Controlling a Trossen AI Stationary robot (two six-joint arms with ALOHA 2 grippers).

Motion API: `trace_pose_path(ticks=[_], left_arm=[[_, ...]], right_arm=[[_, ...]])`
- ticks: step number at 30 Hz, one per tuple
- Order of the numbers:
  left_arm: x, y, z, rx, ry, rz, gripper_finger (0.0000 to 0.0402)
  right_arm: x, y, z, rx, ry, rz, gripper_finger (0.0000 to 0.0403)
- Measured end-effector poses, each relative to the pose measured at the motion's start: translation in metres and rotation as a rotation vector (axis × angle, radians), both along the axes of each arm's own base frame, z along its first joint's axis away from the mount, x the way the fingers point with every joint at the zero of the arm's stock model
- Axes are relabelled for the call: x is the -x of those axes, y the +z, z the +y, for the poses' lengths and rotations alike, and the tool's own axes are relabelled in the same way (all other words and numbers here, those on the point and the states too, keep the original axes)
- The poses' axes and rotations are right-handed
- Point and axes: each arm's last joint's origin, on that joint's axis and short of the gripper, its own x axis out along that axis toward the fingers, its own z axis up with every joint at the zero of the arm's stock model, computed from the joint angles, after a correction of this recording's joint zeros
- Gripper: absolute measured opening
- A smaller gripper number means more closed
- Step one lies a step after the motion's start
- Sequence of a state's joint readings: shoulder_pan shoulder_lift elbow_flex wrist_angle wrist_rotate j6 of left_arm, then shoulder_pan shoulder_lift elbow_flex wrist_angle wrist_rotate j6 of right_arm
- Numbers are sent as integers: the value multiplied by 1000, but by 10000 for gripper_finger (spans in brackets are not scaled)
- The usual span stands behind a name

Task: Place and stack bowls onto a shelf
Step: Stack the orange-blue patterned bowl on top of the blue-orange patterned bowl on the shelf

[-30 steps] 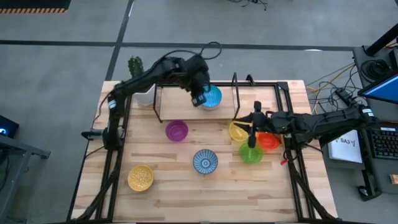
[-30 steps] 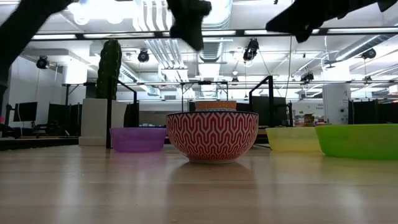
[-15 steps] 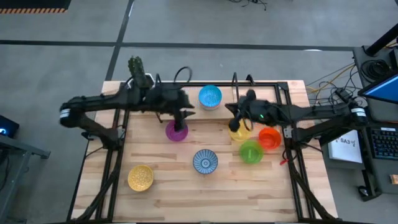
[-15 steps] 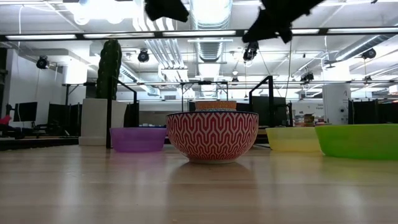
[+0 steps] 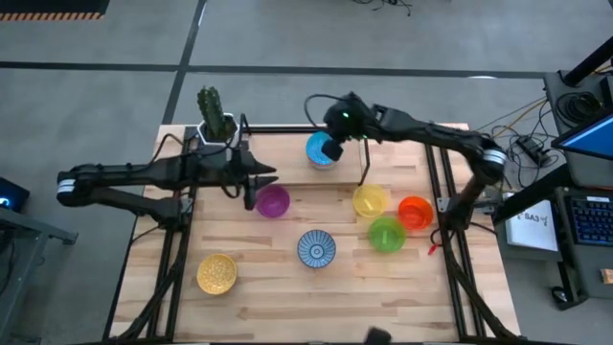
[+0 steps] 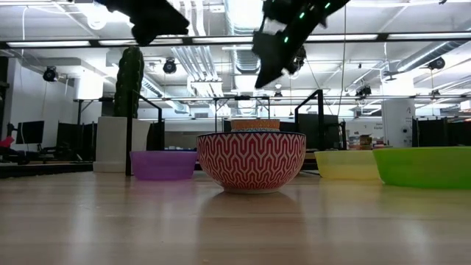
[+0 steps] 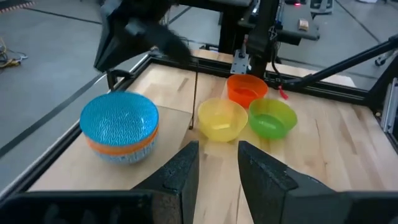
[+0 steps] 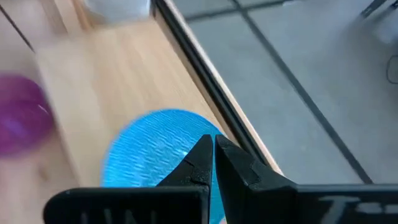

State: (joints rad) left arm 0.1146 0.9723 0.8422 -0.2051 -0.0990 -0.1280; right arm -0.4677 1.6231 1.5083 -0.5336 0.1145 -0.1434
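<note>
Since half a second ago my right arm has swung back from the yellow bowl to the shelf, and my left arm has pulled back off the purple bowl toward the counter's left edge. The counter (image 5: 287, 278) carries everything; the shelf (image 5: 287, 144) stands along its far side. My left arm stretches in high from the left, and its claw (image 5: 251, 180) sits just left of the purple bowl (image 5: 273, 201), fingers a little apart and empty, as the left wrist view shows. My right arm reaches in from the right rear, and its claw (image 5: 332, 149) hovers over the right rim of the blue bowl (image 5: 321, 150); in the right wrist view its fingers are nearly together with only a thin slit between them, holding nothing. That blue bowl is on the shelf, nested in an orange bowl (image 7: 118, 146). On the counter in front of the shelf, toward the right, a yellow bowl (image 5: 370, 201), a red-orange bowl (image 5: 415, 213) and a green bowl (image 5: 387, 234) cluster close together. The patterned bowl (image 5: 316, 248) stands alone near the middle, and a second yellow bowl (image 5: 216, 273) is at the front left. A cactus pot (image 5: 215, 120) stands at the back left corner.
</note>
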Motion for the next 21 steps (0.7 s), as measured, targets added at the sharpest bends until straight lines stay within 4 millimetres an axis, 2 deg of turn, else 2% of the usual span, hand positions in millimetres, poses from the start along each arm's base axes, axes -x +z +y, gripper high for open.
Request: trace_pose_path(ticks=[5,8,13,21], left_arm=[[16,-10,-2,29,10,-18,93],[23,-15,-3,34,12,-21,93],[29,-19,-3,33,12,-36,93],[29,-20,-3,32,12,-43,93]], right_arm=[[-11,-22,-35,-114,52,27,9],[-13,-30,-45,-139,31,35,9],[-16,-42,-54,-148,3,60,9],[-16,-50,-60,-157,-23,72,9]])
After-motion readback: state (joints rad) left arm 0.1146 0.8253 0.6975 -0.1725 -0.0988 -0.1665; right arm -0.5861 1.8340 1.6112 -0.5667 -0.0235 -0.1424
